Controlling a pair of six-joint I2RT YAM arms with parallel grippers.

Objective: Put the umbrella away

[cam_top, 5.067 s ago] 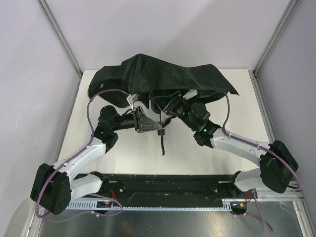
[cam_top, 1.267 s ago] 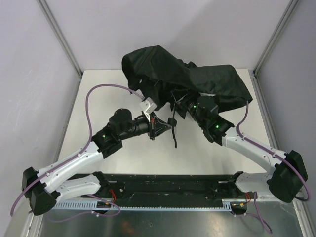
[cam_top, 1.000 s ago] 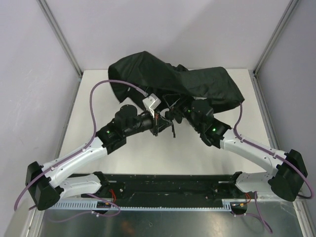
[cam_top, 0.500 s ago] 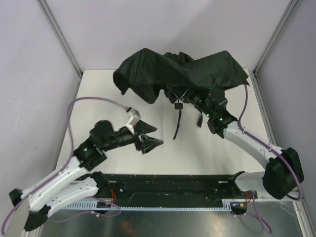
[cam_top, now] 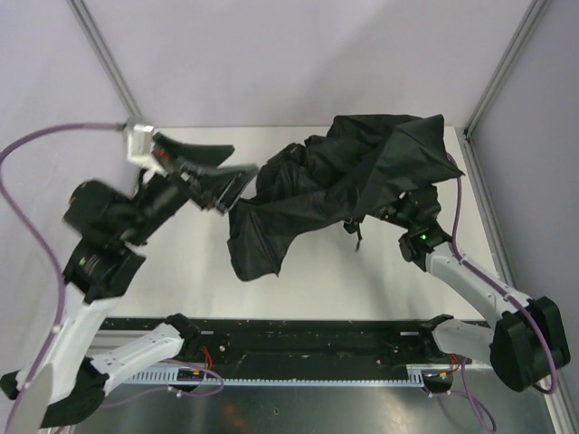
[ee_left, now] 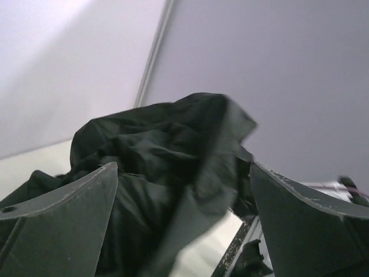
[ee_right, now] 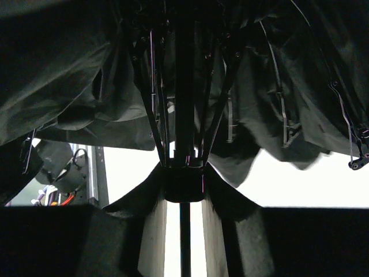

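Left arm [cam_top: 109,226] cocked high over the desk [cam_top: 298,289], jaws spread, empty. Right arm [cam_top: 461,280] low, jaws pinching the shaft of the umbrella [cam_top: 344,181], held above the desk; canopy crumpled, half-collapsed.

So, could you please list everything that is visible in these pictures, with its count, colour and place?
umbrella: one, black, fabric hanging loose, over the middle and right of the table
table: one, white, under everything
posts: two, grey metal, at the far corners
rail: one, black, along the near edge
cables: two, purple, one at the left, one at the right
arms: two, white and black, bases at the near edge
left end effector: one, black, open, raised just left of the umbrella
right end effector: one, black, shut on the umbrella from below, hidden under it in the top view
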